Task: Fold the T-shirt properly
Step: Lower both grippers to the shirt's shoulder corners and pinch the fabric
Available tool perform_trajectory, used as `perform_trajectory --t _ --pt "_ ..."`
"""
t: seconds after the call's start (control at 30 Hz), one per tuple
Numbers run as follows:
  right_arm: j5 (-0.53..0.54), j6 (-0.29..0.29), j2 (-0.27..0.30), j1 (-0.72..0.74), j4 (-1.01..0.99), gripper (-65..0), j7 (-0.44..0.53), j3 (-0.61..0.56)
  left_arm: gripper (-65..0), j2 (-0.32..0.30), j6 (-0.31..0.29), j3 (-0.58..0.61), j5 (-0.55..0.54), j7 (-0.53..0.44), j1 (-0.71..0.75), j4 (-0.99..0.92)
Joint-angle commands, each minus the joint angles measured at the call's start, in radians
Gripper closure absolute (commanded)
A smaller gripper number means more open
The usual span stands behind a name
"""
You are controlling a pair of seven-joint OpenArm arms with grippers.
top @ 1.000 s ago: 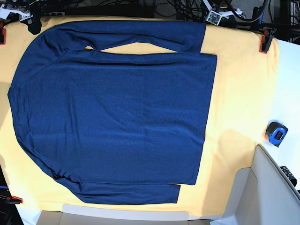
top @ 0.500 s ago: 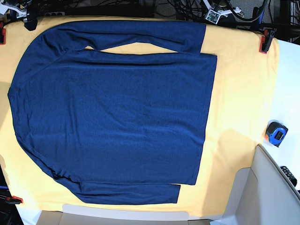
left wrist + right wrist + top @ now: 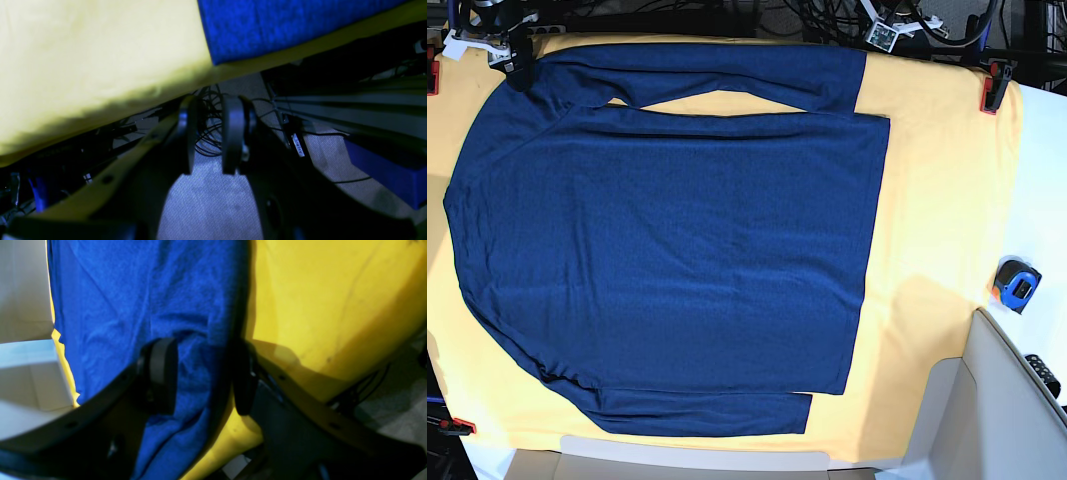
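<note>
Between my right gripper's parted pads, I am seeing the T-shirt's shoulder edge, straddled but not yet pinched, ready for lifting. Spread flat over the yellow cloth, it is awaiting its first fold. My left gripper, slightly parted, is hanging empty beyond the sleeve end.

Plain navy T-shirt on a plain yellow cloth.
</note>
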Motion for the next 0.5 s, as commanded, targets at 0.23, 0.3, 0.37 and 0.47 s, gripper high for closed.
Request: perform_trajectory --t 0.23,0.3,0.37,0.47 --pt "-0.128 0.007 0.007 0.003 0.010 -16.7 0.007 -0.005 -15.7 0.036 0.007 -0.024 0.002 -0.014 -0.022 0.021" --pt "-0.174 0.007 0.001 0.010 0.010 -7.0 0.007 -0.019 -18.2 0.063 0.007 -0.047 -0.017 -0.014 -0.025 0.023" --pt "-0.221 0.007 -0.005 0.013 0.010 0.0 0.007 -0.031 -19.9 0.071 0.007 -0.066 -0.067 -0.014 -0.027 0.027" --pt "-0.269 0.007 -0.005 0.013 0.010 0.0 0.007 -0.074 -20.1 0.068 0.005 -0.090 -0.181 -0.014 -0.027 0.038"
